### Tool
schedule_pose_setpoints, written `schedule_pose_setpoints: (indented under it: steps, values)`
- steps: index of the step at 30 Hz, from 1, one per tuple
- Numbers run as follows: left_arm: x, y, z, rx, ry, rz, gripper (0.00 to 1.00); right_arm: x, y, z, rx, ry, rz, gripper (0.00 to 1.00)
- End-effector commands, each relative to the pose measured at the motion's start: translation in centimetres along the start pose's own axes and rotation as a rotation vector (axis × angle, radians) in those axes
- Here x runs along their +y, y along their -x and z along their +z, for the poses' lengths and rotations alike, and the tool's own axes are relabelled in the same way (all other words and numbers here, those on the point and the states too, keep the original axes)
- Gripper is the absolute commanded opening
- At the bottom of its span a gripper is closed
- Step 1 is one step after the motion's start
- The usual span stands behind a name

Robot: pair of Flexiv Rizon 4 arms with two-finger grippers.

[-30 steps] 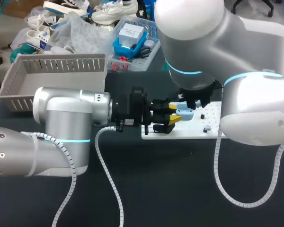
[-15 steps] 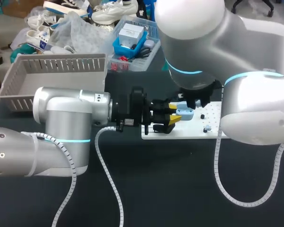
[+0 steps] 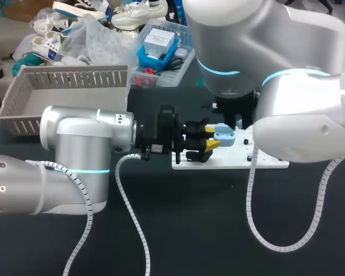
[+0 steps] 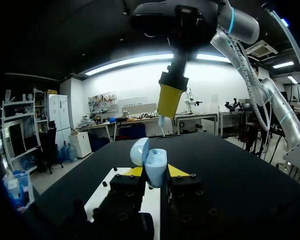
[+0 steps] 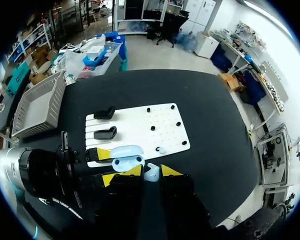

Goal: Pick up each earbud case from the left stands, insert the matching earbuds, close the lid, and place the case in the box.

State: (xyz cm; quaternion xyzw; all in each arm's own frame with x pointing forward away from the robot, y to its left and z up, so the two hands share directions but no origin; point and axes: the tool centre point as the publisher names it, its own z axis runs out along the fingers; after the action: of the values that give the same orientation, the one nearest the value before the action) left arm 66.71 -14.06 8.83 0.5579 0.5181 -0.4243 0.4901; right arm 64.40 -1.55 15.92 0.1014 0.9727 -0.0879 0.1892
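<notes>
Left wrist view: the pale-blue plastic earbud case (image 4: 154,164), its lid swung open, sits clamped between the yellow tips of the left gripper (image 4: 155,172), over the flat white pegboard (image 5: 140,125). Just above the case hangs the right gripper (image 5: 151,171), its tips pinched on a small white earbud (image 5: 151,173). The grey slatted plastic basket (image 3: 63,92) stands well apart from the pegboard, off its left side.
</notes>
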Motion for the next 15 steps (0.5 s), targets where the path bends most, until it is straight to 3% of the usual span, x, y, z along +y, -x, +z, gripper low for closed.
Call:
schedule_pose_setpoints:
  steps: [1, 15]
  values:
    - [0.04, -0.03, 0.04, 0.000, 0.000, 0.000, 0.00, 1.05, 0.21, 0.17, 0.016, -0.013, 0.003, 0.00]
    - [0.04, -0.03, 0.04, 0.000, 0.000, 0.000, 0.00, 1.29, -0.71, 0.75, 0.048, -0.010, -0.015, 0.00]
